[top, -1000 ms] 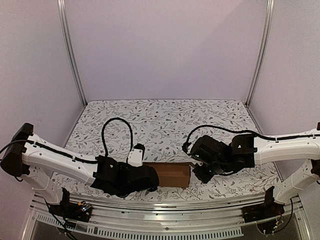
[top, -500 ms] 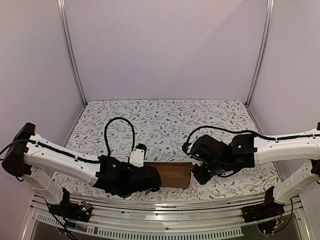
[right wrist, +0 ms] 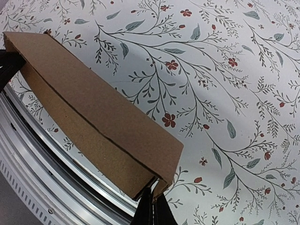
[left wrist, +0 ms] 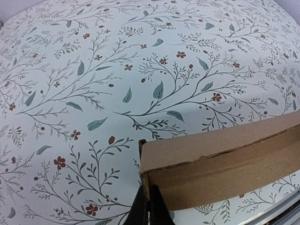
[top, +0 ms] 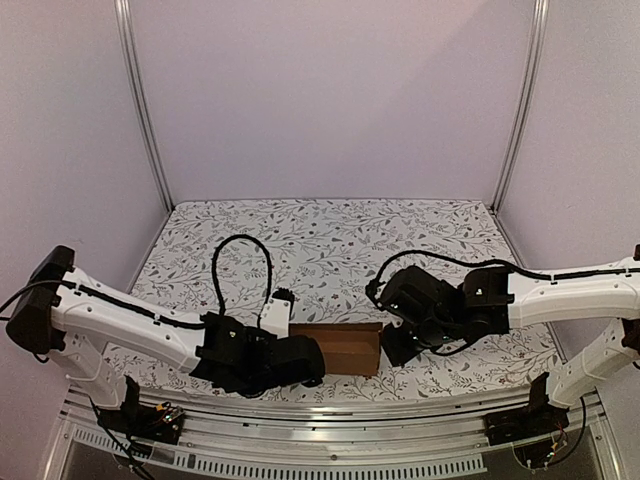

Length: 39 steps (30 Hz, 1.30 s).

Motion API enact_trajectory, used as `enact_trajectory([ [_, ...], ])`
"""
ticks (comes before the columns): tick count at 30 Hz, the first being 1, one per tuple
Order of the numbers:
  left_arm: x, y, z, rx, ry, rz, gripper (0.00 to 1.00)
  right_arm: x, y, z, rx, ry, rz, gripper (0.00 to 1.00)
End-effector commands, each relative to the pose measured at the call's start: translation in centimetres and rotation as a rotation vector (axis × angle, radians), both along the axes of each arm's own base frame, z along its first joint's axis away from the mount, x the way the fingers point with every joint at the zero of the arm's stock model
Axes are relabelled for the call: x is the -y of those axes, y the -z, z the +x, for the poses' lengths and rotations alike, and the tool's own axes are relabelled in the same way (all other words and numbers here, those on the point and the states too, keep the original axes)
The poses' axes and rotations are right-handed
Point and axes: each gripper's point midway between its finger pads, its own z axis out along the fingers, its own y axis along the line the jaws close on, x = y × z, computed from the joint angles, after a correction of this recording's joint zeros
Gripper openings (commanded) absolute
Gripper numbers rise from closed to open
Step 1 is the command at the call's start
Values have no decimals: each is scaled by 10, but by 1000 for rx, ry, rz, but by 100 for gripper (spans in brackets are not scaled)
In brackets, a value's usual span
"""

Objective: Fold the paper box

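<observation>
The paper box [top: 345, 348] is up in its small, long rectangular form rather than lying as a flat sheet, so most of the folding looks done. From the right wrist view, a seam runs along the box's [right wrist: 93, 112] near long side. The right end shows a slight gap where the panels meet, so that end probably needs pressing or tucking home. In the left wrist view the box's [left wrist: 220, 159] left end looks squarer, though its edge is a little ragged.

The left claw [left wrist: 150, 208] is fully closed, its tips against the lower corner of the box's left end. The right claw [right wrist: 152, 211] is likewise closed, at the bottom of the box's right end. I cannot tell whether either pinches a thin cardboard edge.

The flowered worktop [top: 330, 250] stretches away behind the box, and its metal rail [top: 330, 410] runs just on the box's near side, parallel to it.
</observation>
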Motion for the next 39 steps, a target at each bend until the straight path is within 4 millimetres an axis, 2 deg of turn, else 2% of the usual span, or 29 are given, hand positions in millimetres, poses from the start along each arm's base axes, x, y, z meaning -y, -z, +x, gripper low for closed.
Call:
enact_trajectory([
  [1,4,15,-14,-41,50,57,0,-22,-20,-2,-23,8,146,0],
  [39,9,24,-18,-34,65,80,0,-40,-25,2,-183,107,393,0],
])
